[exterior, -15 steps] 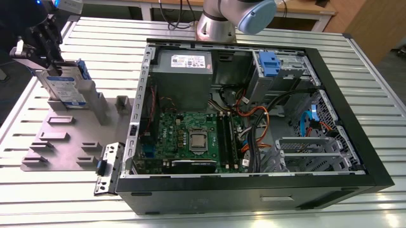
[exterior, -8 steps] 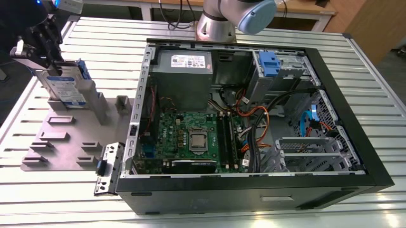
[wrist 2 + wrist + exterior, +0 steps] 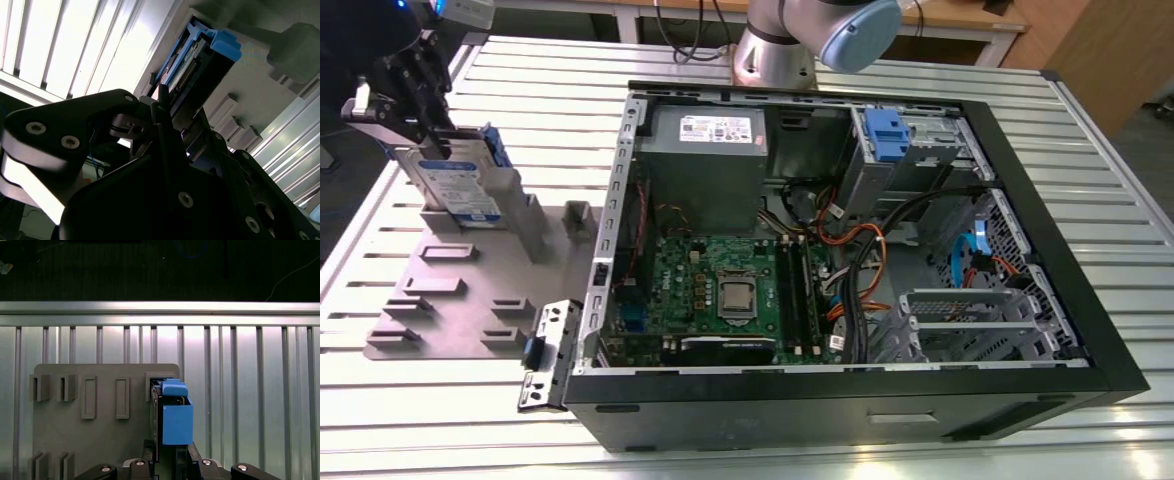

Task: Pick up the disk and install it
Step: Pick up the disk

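Step in hand: by judgement, picking up the disk (image 3: pixel 464 190), a flat rectangular silver hard drive with a white-and-blue label and blue plastic carrier rails, right at the lift out of its holder.

Fingers: the black gripper (image 3: pixel 430 135) apparently clenched on the upper end of the disk, with 1 finger on each flat side.

Place of the disk: upright on its narrow end at a slot of the flat grey holder plate (image 3: pixel 467 300), at the exterior view's left, well apart from the open black computer case (image 3: pixel 854 390). Lower end inside the slot or just above it: cannot tell.

How to do it well: pull straight along the slot, without tilt, so that the rails do not catch on the grey walls beside. Keep even pressure on the 2 flat faces. Go slowly until the lower end is free of the plate.

Possible trouble: smooth metal faces, so probably a slip if the grip is weak; jamming if the pull is oblique.

Look of the disk: label facing the exterior view; in the first wrist view, thin dark edge with a blue rail block (image 3: pixel 172 420); in the second wrist view, a row of connector pins and a blue tab (image 3: pixel 225 42).

Support: plate flat on the slotted aluminium table (image 3: pixel 400 420).
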{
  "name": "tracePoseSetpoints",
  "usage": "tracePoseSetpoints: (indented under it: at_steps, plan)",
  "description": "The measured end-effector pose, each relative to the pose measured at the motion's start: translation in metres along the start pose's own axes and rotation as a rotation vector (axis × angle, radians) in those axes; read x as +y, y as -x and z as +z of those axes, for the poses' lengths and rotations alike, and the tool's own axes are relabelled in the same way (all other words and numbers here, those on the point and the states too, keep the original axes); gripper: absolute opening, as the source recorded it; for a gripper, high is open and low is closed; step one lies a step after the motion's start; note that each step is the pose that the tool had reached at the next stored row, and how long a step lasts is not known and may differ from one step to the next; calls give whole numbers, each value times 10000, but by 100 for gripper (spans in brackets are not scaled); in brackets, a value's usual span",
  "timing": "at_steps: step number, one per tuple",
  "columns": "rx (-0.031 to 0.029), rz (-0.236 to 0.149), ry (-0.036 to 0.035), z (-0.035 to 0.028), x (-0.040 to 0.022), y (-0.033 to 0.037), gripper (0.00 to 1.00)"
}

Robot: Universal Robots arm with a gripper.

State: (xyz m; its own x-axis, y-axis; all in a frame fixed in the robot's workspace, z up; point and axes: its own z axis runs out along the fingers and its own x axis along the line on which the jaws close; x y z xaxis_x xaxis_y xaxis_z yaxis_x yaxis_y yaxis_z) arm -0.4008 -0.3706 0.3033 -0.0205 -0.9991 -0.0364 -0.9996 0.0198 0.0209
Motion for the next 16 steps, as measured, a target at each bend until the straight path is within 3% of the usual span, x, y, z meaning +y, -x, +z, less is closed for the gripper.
tracePoseSetpoints:
  at_steps: [16]
  plan:
    - [0, 0, -1, 1, 0, 10, 35]
